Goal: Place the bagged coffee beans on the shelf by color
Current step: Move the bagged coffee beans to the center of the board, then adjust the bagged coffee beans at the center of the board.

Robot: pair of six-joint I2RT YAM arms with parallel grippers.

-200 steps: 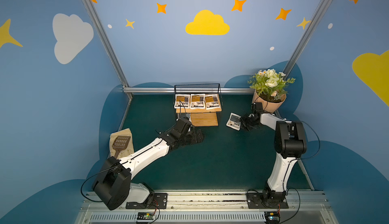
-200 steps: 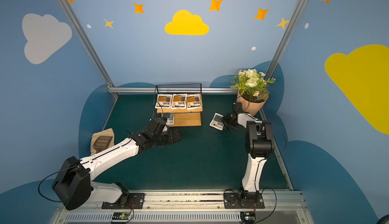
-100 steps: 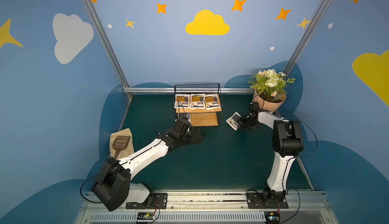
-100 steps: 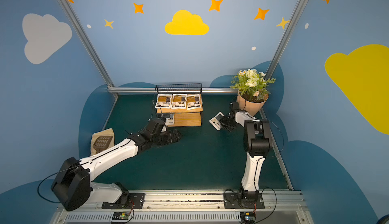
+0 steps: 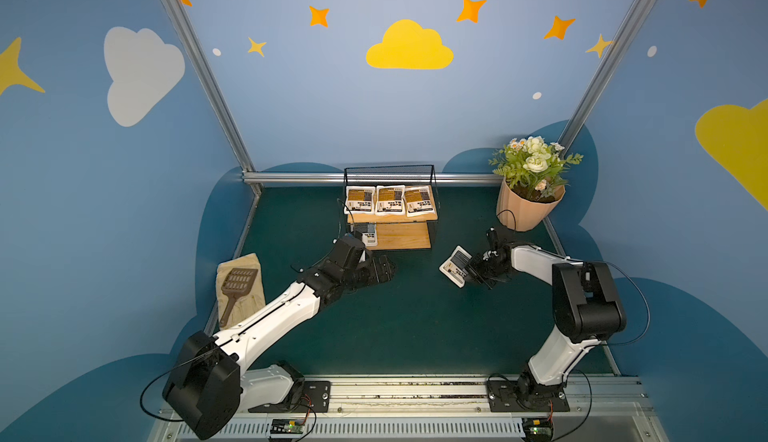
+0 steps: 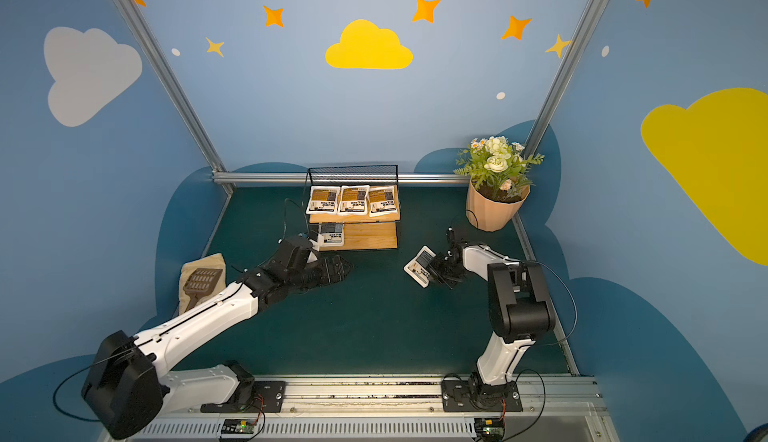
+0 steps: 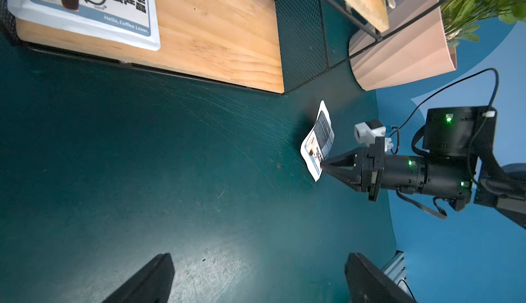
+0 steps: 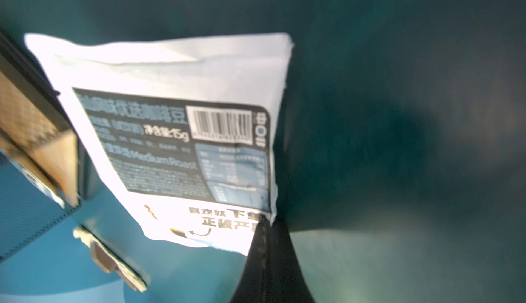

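Note:
The shelf [image 5: 405, 236] stands at the back middle of the green mat. Three orange-labelled bagged coffee beans [image 5: 390, 200] lie side by side on its upper board. A grey-blue one [image 5: 368, 234] lies at the left end of the lower board [image 7: 222, 36]. My right gripper [image 5: 471, 271] is shut on a corner of another grey-blue bag [image 5: 456, 265], held tilted right of the shelf; the wrist view shows the pinch [image 8: 266, 221] on the bag [image 8: 176, 145]. In front of the shelf's left end, my left gripper [image 5: 384, 269] is open and empty [image 7: 257, 258].
A peach flower pot [image 5: 525, 211] stands at the back right, close behind the right arm. A tan cloth with a brown grid tool [image 5: 239, 284] lies at the left edge of the mat. Metal frame posts and a rail bound the back.
My right gripper has shut on the grey-blue bag and tilted it up, carrying it a little toward the front. The left arm has barely moved.

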